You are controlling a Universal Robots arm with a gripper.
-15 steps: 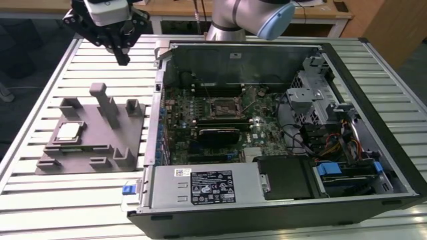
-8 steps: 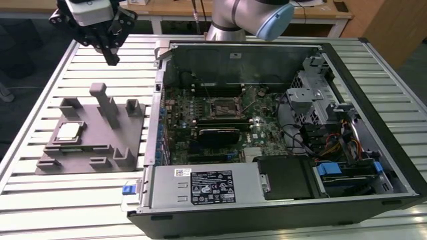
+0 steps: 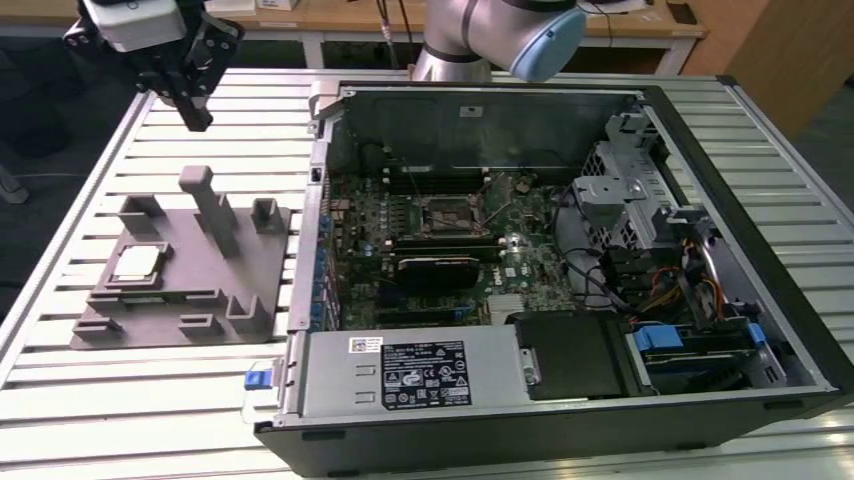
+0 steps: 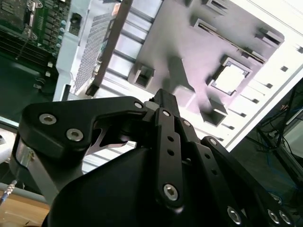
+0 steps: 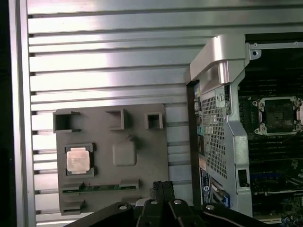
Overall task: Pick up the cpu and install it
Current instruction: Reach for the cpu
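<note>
Slatted metal worktop (image 3: 134, 420) carries an open computer case (image 3: 481, 110). On the exterior view's left, a grey fixture (image 3: 160, 330) pockets the cpu (image 3: 138, 262): flat, metal face up, square, no long axis. Farther back hover the jaws, closed and empty. Picking it wants a centred, level grip on opposite edges.

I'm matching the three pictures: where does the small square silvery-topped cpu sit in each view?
Exterior view: the small square silvery cpu lies in a pocket of the grey plastic fixture plate, at the exterior view's left.
First wrist view: cpu in that pocket.
Second wrist view: cpu, same pocket.
Shared landmark: the fixture plate.
</note>
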